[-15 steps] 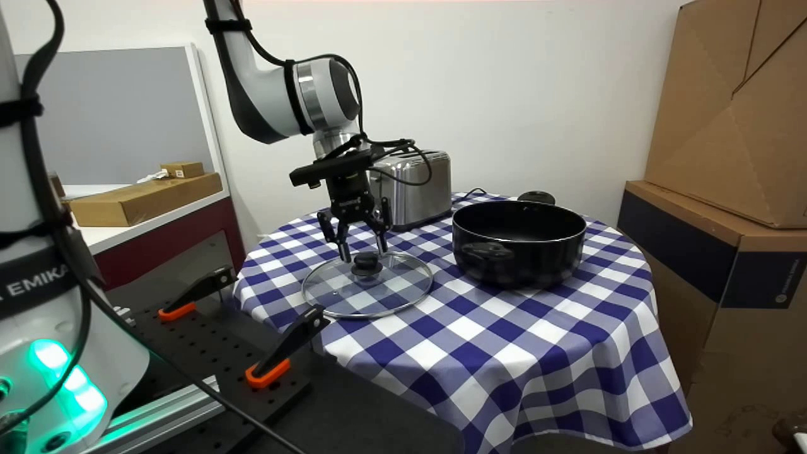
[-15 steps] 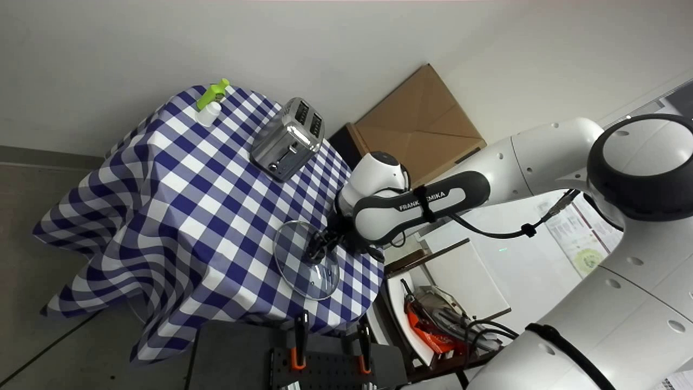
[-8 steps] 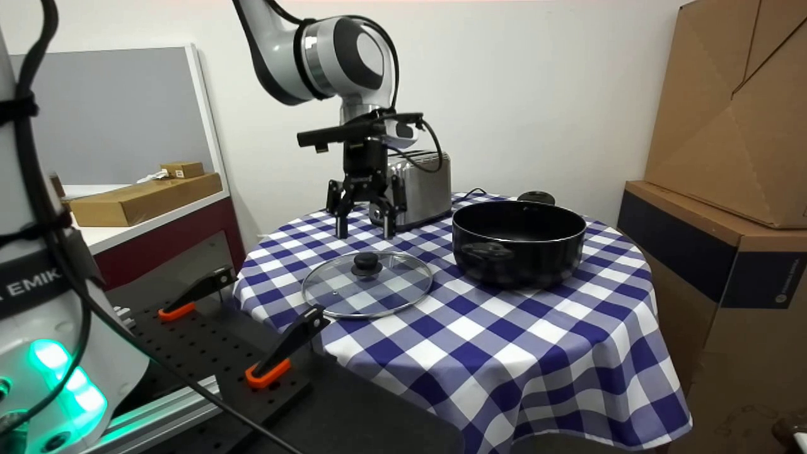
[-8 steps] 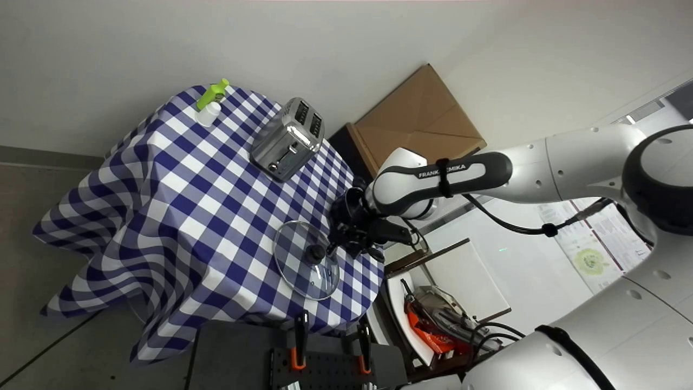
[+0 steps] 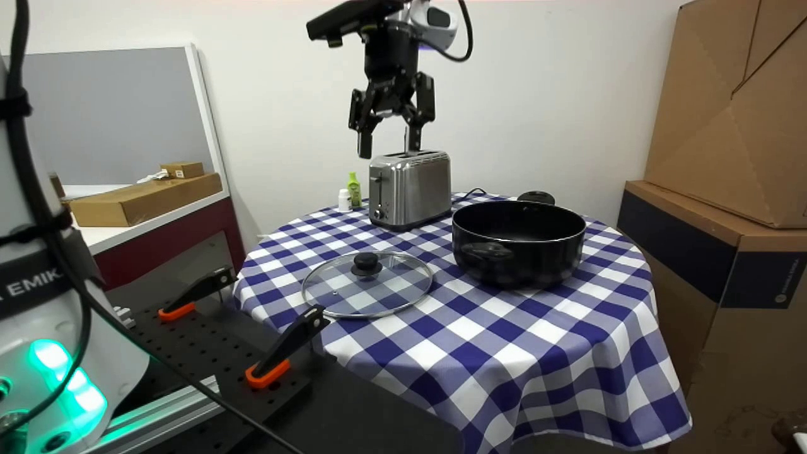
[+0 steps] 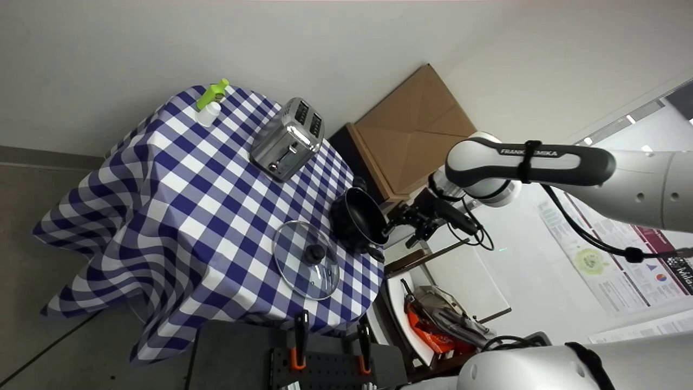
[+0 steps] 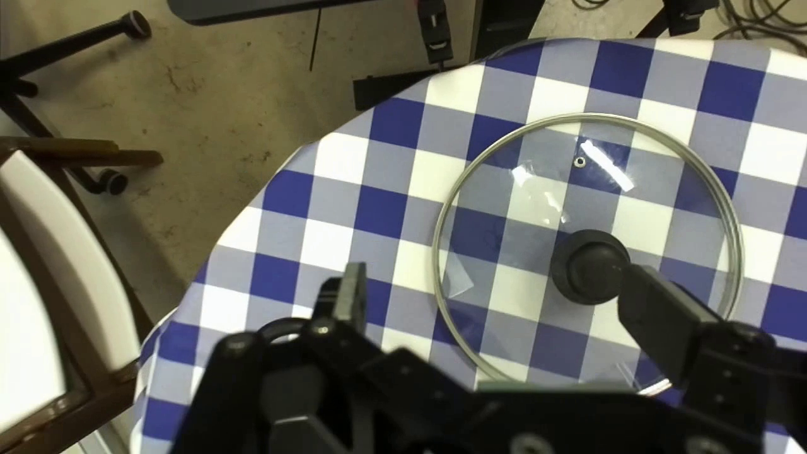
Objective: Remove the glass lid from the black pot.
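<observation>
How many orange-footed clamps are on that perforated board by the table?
2. In an exterior view, the foreground clamp and the rear clamp sit at the table-side edge of the perforated board. The robot's base may hide more.

The end effector [image 7: 492, 287] partly hides the glass lid [image 7: 580, 258].

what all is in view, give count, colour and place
lid: 1, clear with black knob, flat on cloth
pot: 1, black, on cloth beside lid
toaster: 1, silver, on cloth
bottles: 2, white and green, on cloth
cloth: 1, blue and white check, beneath these
clamps: 2, black and orange, on board
board: 1, black, beside cloth
boxes: at least 4, brown, in background
clutter: uncountable, partly orange, past cloth
arm: 1, white and black, based beside cloth
fingers: 2, black, apart, above cloth
</observation>
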{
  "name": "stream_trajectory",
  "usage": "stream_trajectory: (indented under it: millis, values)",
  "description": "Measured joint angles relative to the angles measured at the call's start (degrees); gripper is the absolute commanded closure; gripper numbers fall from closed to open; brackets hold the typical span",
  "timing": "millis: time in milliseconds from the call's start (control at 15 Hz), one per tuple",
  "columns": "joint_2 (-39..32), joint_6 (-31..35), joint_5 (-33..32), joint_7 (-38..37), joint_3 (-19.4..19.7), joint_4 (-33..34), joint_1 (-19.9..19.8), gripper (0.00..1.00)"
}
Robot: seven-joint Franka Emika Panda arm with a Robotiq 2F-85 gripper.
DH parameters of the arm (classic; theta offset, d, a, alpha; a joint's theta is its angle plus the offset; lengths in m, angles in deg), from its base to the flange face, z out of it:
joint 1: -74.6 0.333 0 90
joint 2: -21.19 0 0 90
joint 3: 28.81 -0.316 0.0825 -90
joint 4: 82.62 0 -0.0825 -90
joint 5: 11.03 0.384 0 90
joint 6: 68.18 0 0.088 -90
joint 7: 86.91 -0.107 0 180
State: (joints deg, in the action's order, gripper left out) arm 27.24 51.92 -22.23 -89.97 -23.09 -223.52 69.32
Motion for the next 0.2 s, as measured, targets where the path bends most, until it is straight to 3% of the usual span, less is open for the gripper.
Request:
stream_trajectory:
  millis: [200]
  values:
    - [6.9,-2.9,-0.8,0.2,0.0,-0.3,-0.7,0.00]
